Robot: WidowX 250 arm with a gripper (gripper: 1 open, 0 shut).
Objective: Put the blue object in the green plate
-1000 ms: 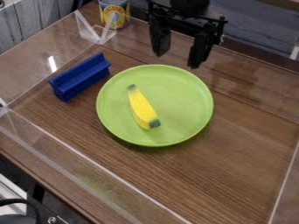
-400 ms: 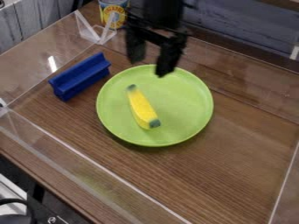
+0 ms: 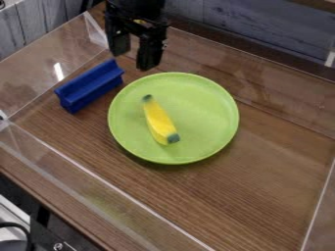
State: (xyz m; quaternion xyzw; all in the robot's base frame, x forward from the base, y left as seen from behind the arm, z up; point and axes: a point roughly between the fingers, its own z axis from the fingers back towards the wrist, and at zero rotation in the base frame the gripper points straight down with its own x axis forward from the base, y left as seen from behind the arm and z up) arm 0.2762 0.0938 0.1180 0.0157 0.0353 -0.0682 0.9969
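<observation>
Nearing the ridged royal-blue block [image 3: 90, 86] left of the round lime-green plastic plate [image 3: 202, 103], the black two-fingered gripper [image 3: 132, 59] hangs at upper left, fingers spread, holding nothing. Next it should line up over the block and descend.

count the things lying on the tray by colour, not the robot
Blue: 1, the ridged block
Green: 1, the plate
Yellow: 1, the banana-shaped object, on the plate
Total: 3, leaving out the partly hidden can at the back
</observation>
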